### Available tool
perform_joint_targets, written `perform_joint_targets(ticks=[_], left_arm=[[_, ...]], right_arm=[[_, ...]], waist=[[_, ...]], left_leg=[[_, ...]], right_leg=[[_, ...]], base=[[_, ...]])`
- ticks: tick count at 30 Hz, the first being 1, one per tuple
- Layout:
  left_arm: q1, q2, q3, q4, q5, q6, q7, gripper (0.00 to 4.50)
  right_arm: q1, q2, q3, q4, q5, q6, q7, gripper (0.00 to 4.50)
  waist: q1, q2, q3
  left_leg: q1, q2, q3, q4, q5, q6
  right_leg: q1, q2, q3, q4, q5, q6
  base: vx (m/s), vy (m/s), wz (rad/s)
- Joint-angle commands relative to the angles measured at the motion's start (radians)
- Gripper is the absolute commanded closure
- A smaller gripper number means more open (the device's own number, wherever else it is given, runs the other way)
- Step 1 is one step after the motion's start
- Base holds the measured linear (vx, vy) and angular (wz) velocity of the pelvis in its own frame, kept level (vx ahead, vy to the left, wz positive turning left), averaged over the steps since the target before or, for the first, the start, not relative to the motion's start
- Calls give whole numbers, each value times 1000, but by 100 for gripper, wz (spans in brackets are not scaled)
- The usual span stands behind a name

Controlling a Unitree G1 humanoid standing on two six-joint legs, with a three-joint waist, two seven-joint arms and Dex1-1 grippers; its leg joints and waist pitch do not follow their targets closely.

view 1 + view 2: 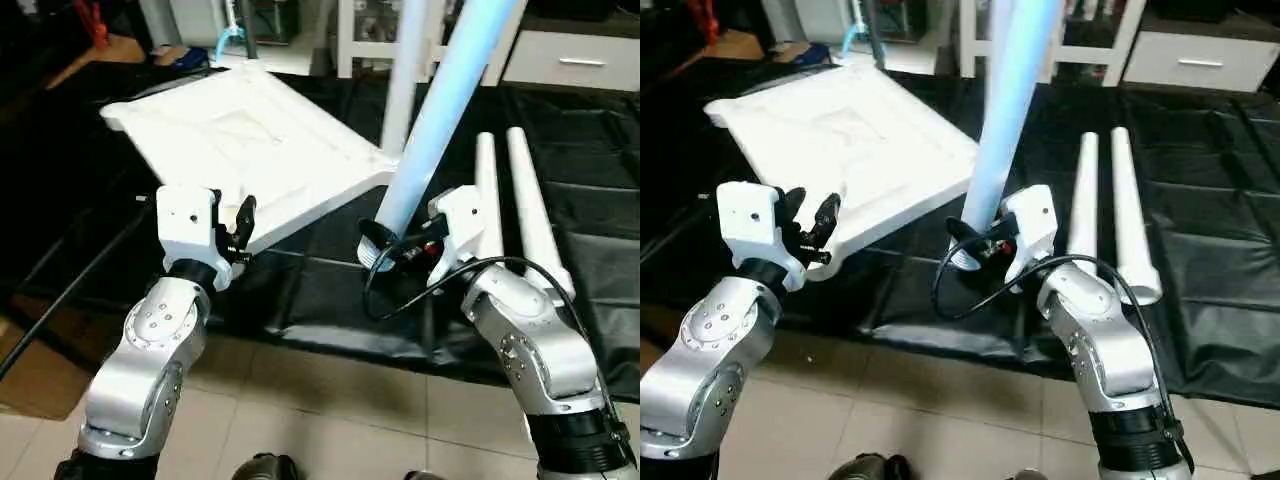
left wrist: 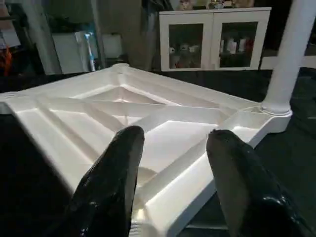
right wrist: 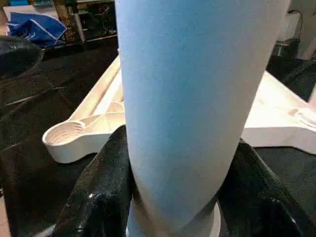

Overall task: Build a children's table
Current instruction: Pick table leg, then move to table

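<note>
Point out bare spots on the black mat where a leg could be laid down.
Free: the black mat right of the two lying legs, and the strip between the tabletop and the right claw. Crowded: around the standing leg at the tabletop's corner.

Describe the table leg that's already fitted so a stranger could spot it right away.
Find the white tabletop lying underside-up on the black sheet. At its right corner, one leg stands upright in the socket. The others differ: two legs lie flat, and another leg is in the right claw.
</note>
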Motion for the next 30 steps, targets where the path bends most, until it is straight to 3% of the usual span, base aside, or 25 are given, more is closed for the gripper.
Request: perform_joint_targets(ticks=[1,4,5,6,9,11,12,13,14,15,16,17,18,19,20,21,22,23,24,25,26,27,28,29,30], left_arm=[[29,3,7,-2,16,-5,-7,208],[42,4,4,-8,22,-5,-9,208],[46,2,7,-10,24,-5,-9,208],[53,0,12,-12,23,-6,-9,208],[64,-6,18,-12,27,-11,-11,208],[77,-17,17,-10,31,-28,-9,208],[82,-23,18,-9,31,-36,-6,208],[89,-30,14,-7,34,-52,-7,208],[92,-33,13,-6,36,-55,-7,208],[94,-35,6,-3,44,-59,-5,208],[95,-35,-12,-1,63,-70,-4,208],[95,-35,-24,0,79,-76,-5,208],[95,-33,-38,0,105,-87,5,208],[95,-32,-47,0,122,-93,11,208],[93,-41,-48,-1,126,-79,23,208],[89,-48,-48,-3,134,-70,36,208],[89,-48,-49,-3,135,-69,37,208],[88,-48,-49,-3,136,-67,38,208],[87,-50,-50,-1,142,-63,37,208],[88,-55,-46,1,141,-68,34,208],[89,-71,-31,4,117,-71,31,208],[91,-86,-17,7,98,-75,28,208],[91,-85,-17,7,99,-75,28,208],[90,-85,-15,6,107,-70,35,208],[91,-85,-15,6,118,-72,37,208]], right_arm=[[-4,14,-2,-1,-2,-13,-10,262],[-3,19,-3,3,-4,-17,-16,262],[0,22,-1,5,-9,-22,-22,262],[6,29,-3,7,-12,-25,-35,262],[18,42,-6,5,-17,-29,-56,262],[33,55,-18,-7,-18,-29,-79,262],[38,60,-24,-12,-18,-29,-87,262],[45,62,-25,-19,-19,-30,-90,262],[47,62,-25,-21,-19,-30,-90,262],[51,58,-21,-25,-22,-31,-87,262],[55,56,-17,-29,-25,-33,-86,262],[58,54,-15,-31,-26,-35,-86,262],[60,54,-13,-33,-26,-37,-88,262],[62,54,-13,-34,-26,-37,-89,262],[61,54,-13,-36,-24,-38,-92,262],[60,55,-15,-38,-24,-38,-96,262],[60,55,-15,-38,-24,-38,-96,262],[60,55,-16,-39,-23,-37,-97,262],[60,56,-18,-39,-23,-37,-99,262],[59,57,-19,-40,-24,-37,-100,262],[59,57,-20,-41,-24,-36,-99,262],[59,58,-21,-42,-24,-35,-99,262],[59,58,-21,-42,-24,-35,-98,262],[60,56,-20,-43,-24,-34,-95,262],[61,55,-18,-45,-24,-33,-93,262]], waist=[[-9,-6,-77],[-25,9,-74],[-25,9,-74],[-37,11,-69],[-50,9,-62],[-51,9,-62],[-52,0,-62],[-50,-9,-64],[-44,-14,-62],[-49,-5,-44],[-73,34,-25],[-73,34,-25],[44,61,-22],[31,5,-107],[-43,-65,-139],[-23,-2,-50],[-25,-9,-33],[-18,38,-56],[-38,66,-67],[-34,95,-58],[-35,95,-54],[-28,87,-50],[-16,62,-49],[-16,62,-49],[-2,-13,-35]], left_leg=[[63,45,-28,-93,-289,176],[79,41,-29,-123,-435,91],[79,41,-29,-123,-435,91],[77,37,-20,-147,-530,25],[61,39,0,-179,-707,-65],[68,36,20,-182,-751,-98],[80,32,28,-166,-736,-97],[93,30,16,-122,-686,-70],[106,35,-5,-84,-655,-52],[101,49,-49,-62,-644,-39],[57,59,-40,-179,-809,-117],[57,59,-40,-179,-809,-117],[-125,-67,174,-361,-959,-429],[-51,26,157,-251,-432,-487],[142,76,-12,114,-121,-388],[47,31,-149,98,7,-117],[12,11,-177,124,-12,-110],[93,105,-239,38,-174,-231],[106,240,-311,-105,-404,-252],[78,238,-294,-152,-532,-237],[66,237,-283,-171,-608,-230],[56,217,-251,-186,-730,-170],[52,189,-224,-180,-746,-86],[52,189,-224,-180,-746,-86],[56,-3,-107,82,-420,-57]], right_leg=[[7,15,-12,-71,-316,-106],[-6,44,-37,-67,-353,-43],[-6,44,-37,-67,-353,-43],[-11,63,-58,-54,-328,-20],[4,59,-78,-43,-369,-16],[1,50,-77,-56,-448,-17],[-8,35,-70,-87,-499,-17],[-14,-7,-49,-134,-587,4],[-19,-47,-27,-164,-639,11],[-6,-79,-25,-187,-729,30],[43,33,-135,-120,-688,38],[43,33,-135,-120,-688,38],[214,175,-254,178,-294,-104],[168,37,-108,178,-591,-111],[-53,-134,-36,25,-908,-18],[-6,-121,49,-98,-1015,-92],[54,-86,22,-63,-901,-194],[36,55,-72,24,-505,-242],[8,94,-43,165,-220,-174],[-1,106,-48,208,-187,-112],[3,110,-53,219,-186,-101],[23,109,-52,220,-187,-94],[37,87,-13,185,-200,-89],[37,87,-13,185,-200,-89],[-15,-19,60,-77,-668,-148]], base=[[-37,92,6],[-54,86,2],[-60,75,3],[-75,57,4],[-82,32,4],[-89,-10,9],[-84,-50,18],[-84,-50,18],[-96,11,9],[-100,72,-13],[-100,72,-13],[-133,97,-19],[-188,19,18],[-188,19,18],[150,-277,55],[250,-235,32],[247,-212,29],[-116,38,15],[-203,15,20],[-201,-7,24],[-169,-56,10],[-149,-101,13],[-149,-101,13],[-126,-178,19],[-59,-111,10]])
